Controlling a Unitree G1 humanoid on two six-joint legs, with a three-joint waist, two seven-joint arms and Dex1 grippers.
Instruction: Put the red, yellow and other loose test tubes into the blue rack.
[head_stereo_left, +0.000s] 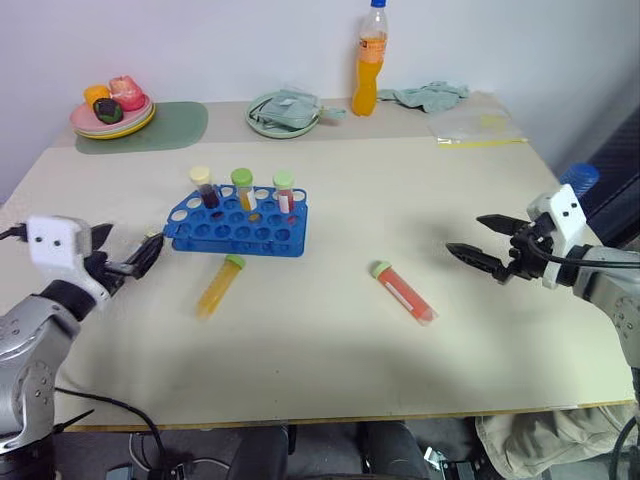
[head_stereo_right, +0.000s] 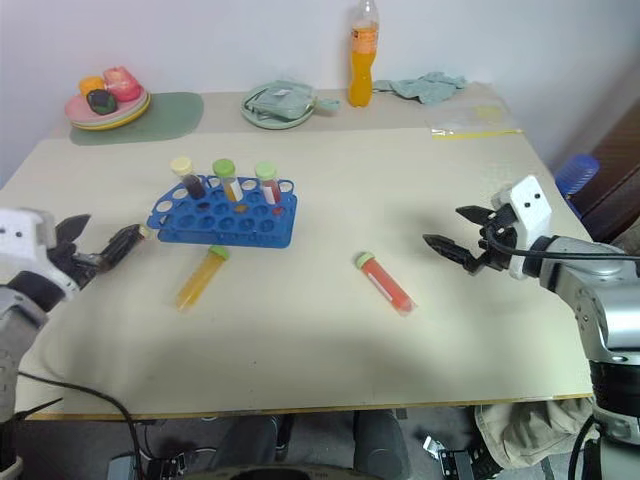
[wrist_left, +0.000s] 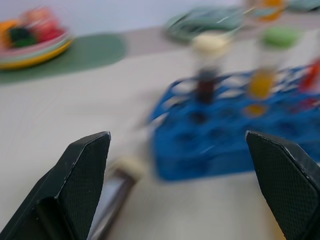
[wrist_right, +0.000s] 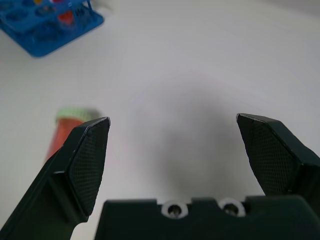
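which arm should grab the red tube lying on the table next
Right, probably. The red test tube lies on the table's right half, just ahead of the open right gripper, which points toward it. The open left gripper sits left of the blue rack.

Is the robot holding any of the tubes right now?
No. The left gripper and the right gripper are both open and empty; the red tube and yellow tube lie on the table.

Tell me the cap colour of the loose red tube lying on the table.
Light green; the red tube shows it best in the left eye view.
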